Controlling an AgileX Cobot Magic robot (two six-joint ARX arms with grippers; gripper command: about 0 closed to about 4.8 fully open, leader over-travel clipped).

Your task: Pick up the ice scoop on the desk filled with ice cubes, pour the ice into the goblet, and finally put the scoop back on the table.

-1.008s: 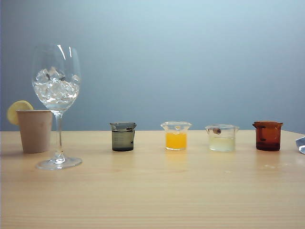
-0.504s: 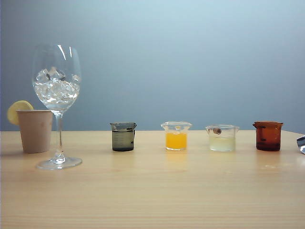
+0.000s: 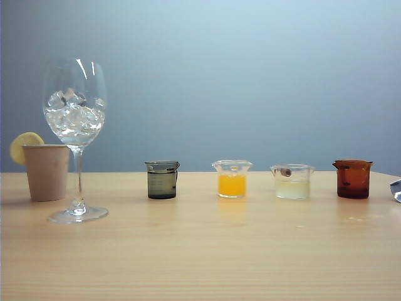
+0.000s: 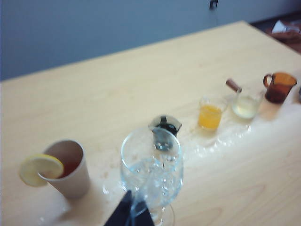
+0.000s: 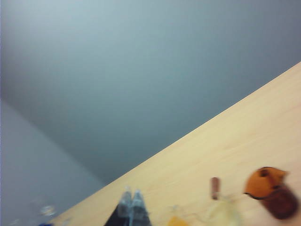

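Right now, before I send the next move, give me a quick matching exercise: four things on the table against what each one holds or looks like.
Things:
1. goblet
2. paper cup
3. orange beaker
4. brown beaker

States:
A. lemon slice on its rim
B. ice cubes heaped in its bowl
C. tinted amber glass, farthest right in the row
D. bright orange liquid inside

Pairs: 1-B, 2-A, 3-D, 4-C
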